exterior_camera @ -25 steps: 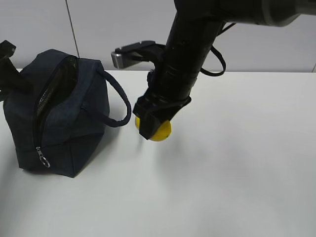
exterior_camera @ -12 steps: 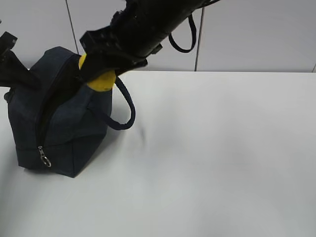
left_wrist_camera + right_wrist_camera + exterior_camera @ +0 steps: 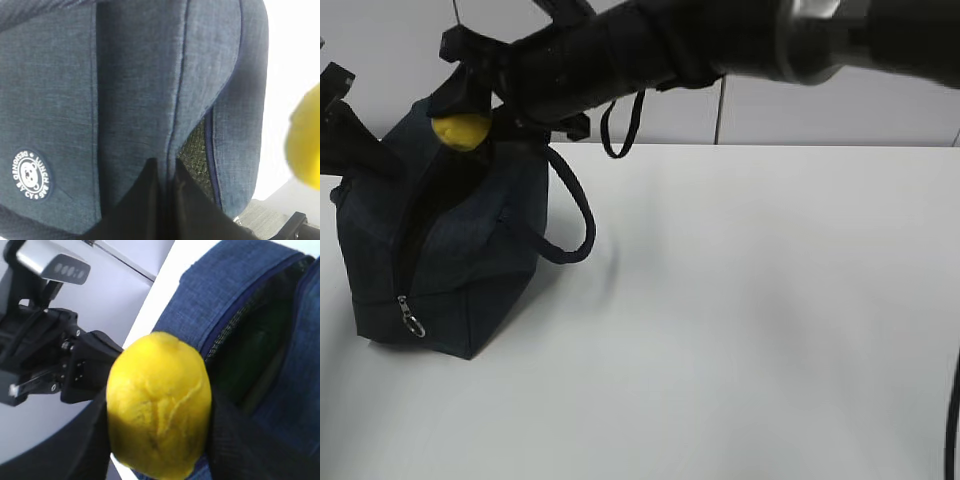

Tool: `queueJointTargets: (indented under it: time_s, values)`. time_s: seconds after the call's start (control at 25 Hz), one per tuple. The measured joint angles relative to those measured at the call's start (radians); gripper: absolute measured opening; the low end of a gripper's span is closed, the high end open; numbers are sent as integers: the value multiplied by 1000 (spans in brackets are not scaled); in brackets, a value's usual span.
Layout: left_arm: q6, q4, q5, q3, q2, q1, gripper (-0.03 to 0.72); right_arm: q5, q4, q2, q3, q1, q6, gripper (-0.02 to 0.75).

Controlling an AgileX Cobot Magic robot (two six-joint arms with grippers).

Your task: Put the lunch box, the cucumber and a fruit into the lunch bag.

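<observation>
Fruit (image 3: 460,131): pinched in right hand (image 3: 465,120) above lunch bag (image 3: 450,260) opening, for dropping in; bag fabric pinched by left hand (image 3: 165,175), mouth held wide

The lunch bag (image 3: 450,260) is dark navy fabric with a faint denim-like weave, darker piping along its seams and navy loop handles; its zipper pull (image 3: 412,322) is silvery metal. A small round logo (image 3: 32,174) on its side is navy with white lettering and a bear face. The fruit (image 3: 159,404) is bright yellow with a dimpled skin. The table (image 3: 770,330) is plain white, and the wall (image 3: 820,110) behind is pale grey
</observation>
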Motion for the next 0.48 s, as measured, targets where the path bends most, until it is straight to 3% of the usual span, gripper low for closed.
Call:
queueJointTargets:
  time_s: [0.2,0.48]
  values:
    - [0,0,1,0,0,0,-6,-24,158,76,0,0,-102,391]
    - [0,0,1,0,0,0,-6,-65,177,88,0,0,-146,403]
